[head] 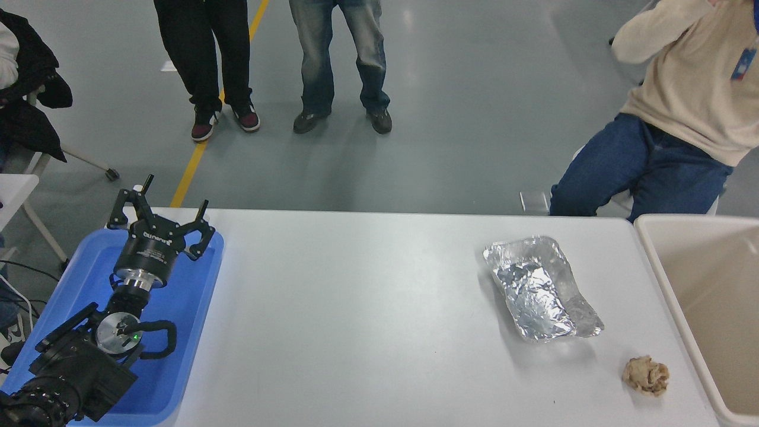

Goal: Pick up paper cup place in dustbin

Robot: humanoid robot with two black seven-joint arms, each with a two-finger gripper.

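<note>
The beige dustbin [658,264] stands at the table's right end, cut off by the picture's right edge; only its near-left wall and part of its inside show. The paper cup is out of view. My right gripper and arm are out of view too. My left gripper [161,212] is parked over the blue tray [178,332] at the lower left, with its fingers spread open and nothing in it.
A crumpled silver foil tray [542,287] lies right of centre on the white table [356,320]. A tan paper ball [646,375] lies near the front right, close to the bin. A seated person [670,118] and two standing people are beyond the far edge.
</note>
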